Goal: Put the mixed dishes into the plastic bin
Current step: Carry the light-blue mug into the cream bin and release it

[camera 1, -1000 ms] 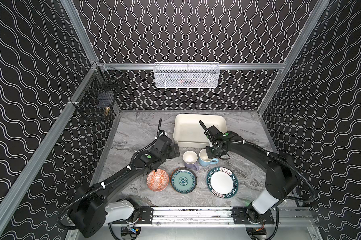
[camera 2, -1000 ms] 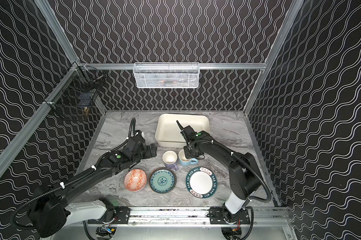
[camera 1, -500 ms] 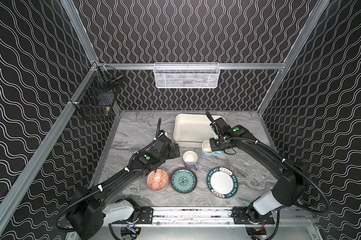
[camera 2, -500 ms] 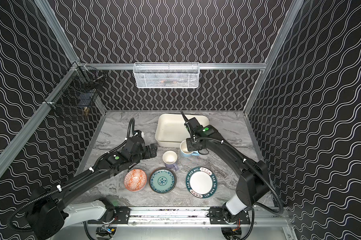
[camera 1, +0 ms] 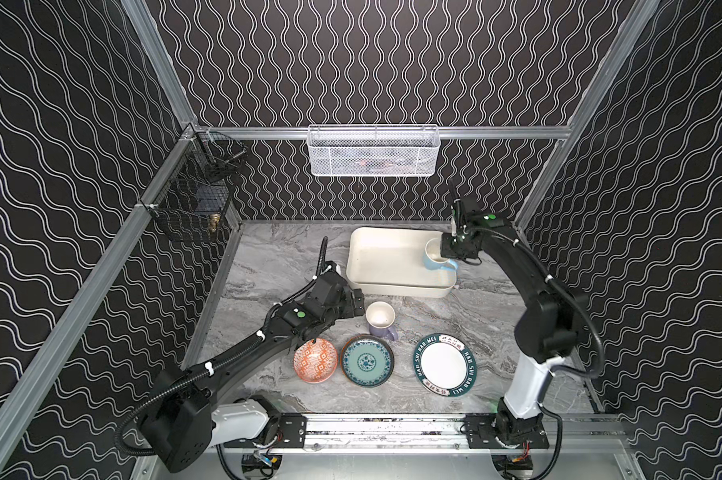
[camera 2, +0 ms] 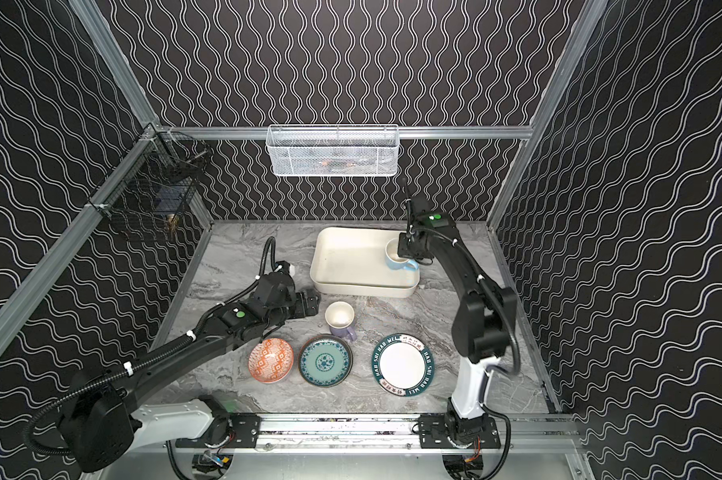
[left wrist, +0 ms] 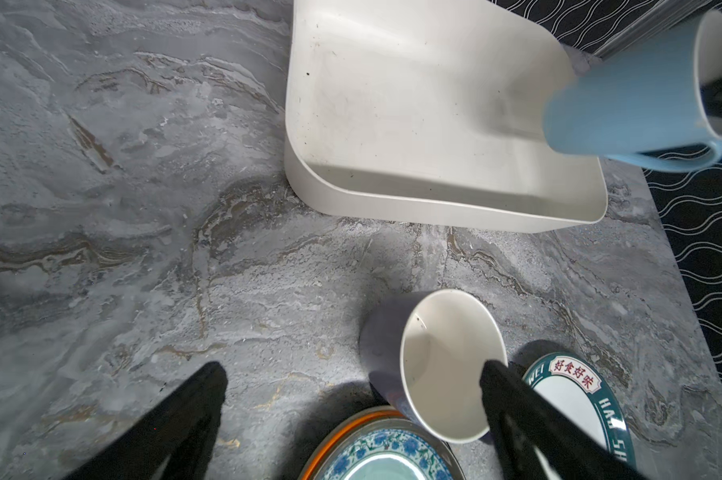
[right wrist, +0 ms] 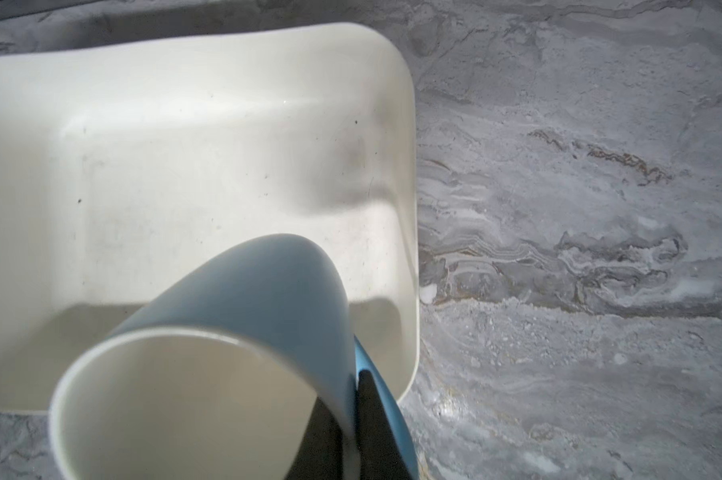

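The right gripper (camera 1: 445, 254), clamped on the light-blue mug (camera 1: 436, 257) wall, has carried it from the table to above the plastic bin (camera 1: 386, 257) (still empty); release seems next; the left gripper (left wrist: 351, 415) waits wide beside the lilac mug (camera 1: 380, 320).

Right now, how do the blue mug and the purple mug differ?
The blue mug hangs tilted over the bin, pinched at its rim by the right pincer; the purple mug stands upright on the table, untouched, near the open left pincer. Both are empty, white inside, with handles.
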Tool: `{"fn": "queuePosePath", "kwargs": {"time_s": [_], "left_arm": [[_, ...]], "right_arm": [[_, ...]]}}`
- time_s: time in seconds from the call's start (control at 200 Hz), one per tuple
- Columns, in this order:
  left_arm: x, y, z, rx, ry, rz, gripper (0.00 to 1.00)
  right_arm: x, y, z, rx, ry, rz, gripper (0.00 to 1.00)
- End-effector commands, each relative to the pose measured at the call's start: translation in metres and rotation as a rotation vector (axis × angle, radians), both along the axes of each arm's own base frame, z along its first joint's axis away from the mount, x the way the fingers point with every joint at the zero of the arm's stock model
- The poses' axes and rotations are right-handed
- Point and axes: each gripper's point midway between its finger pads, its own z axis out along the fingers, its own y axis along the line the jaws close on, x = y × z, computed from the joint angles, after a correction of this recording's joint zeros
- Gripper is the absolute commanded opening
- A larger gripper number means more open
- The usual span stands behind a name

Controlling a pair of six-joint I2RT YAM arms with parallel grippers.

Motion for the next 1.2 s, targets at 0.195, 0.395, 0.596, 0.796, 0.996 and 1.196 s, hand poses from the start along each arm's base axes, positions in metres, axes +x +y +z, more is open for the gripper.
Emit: {"fn": "queuePosePath", "kwargs": {"time_s": [0.195,0.395,0.596,0.796,0.996,1.196], "left_arm": [[0.016,-0.033,0.010,0.068,-0.060,-0.057,0.99],[0.033,-0.065,0.017,0.110,-0.065,-0.109,0.99],[0.042,-0.081,0.018,0.107,-0.067,-0.126,0.99],[0.044,-0.080,0.014,0.126,-0.062,-0.122,0.99],[0.043,-0.079,0.013,0.136,-0.058,-0.122,0.99],[0.041,-0.077,0.017,0.138,-0.067,-0.119,0.99]], "right_arm": [[0.072,-0.017,-0.024,0.051,-0.014,-0.055,0.04],[0.082,-0.020,-0.045,0.086,0.007,-0.062,0.05],[0.085,-0.023,-0.062,0.057,0.026,-0.068,0.07],[0.088,-0.030,-0.064,0.019,0.013,-0.084,0.14],[0.092,-0.034,-0.045,-0.014,-0.057,-0.096,0.32],[0.096,-0.037,-0.025,-0.038,-0.098,-0.101,0.41]]}}
